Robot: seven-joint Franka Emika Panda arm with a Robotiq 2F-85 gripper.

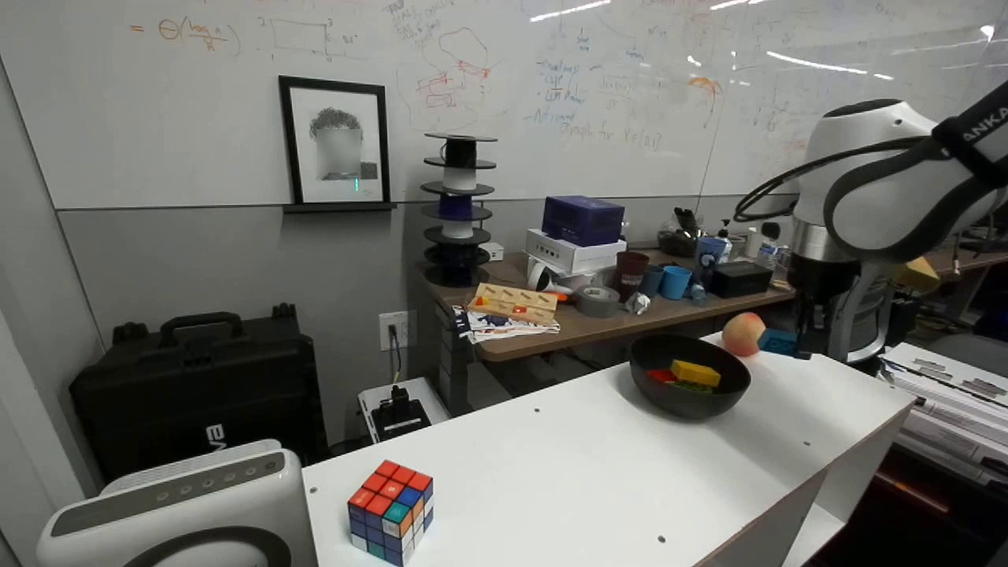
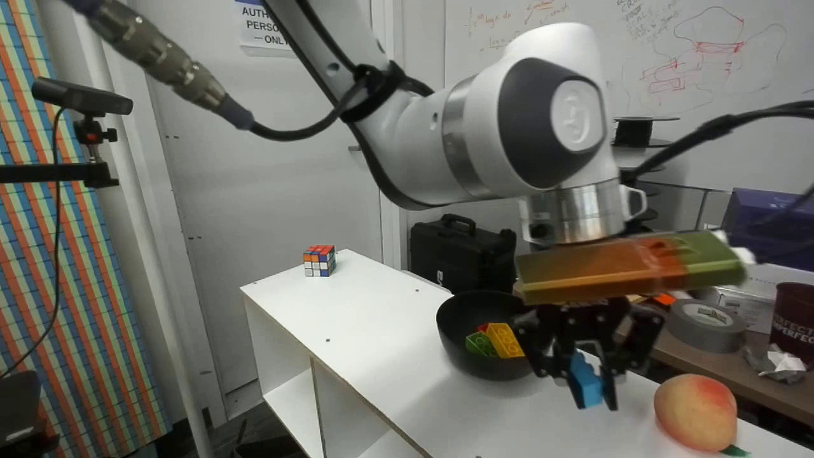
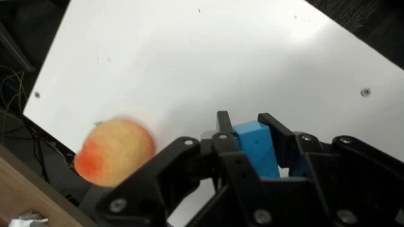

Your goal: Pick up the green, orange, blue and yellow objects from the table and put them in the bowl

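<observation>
Wrist view: the black 2-finger gripper point(image 3: 246, 125) pinches a blue rectangular toy block point(image 3: 258, 151), probably plastic, with pads against 2 opposite sides; gap no wider than the block. A yellow-and-red peach point(image 3: 115, 153) lies apart on the smooth white tabletop point(image 3: 240, 56). Handling estimate: block light, stiff, hard to damage; slick faces could let it swivel if caught off-centre. Best hold: flat opposed sides, near mid-length, square to the pads.

In an exterior view, the block appears raised off the tabletop, outside the round black bowl point(image 2: 469, 367). In the bowl: 1 yellow studded toy brick point(image 2: 504, 340), 1 green studded toy brick point(image 2: 481, 344). Likely just as light and rigid; take by plain sides, not studs.

In an exterior view, 1 small red piece point(image 1: 661, 376) also shows in the bowl; may be the task's orange object, unsettled. Multicoloured puzzle cube point(image 1: 391, 512) well apart. Judgement: release the block low over the bowl; hard pieces may bounce.
</observation>
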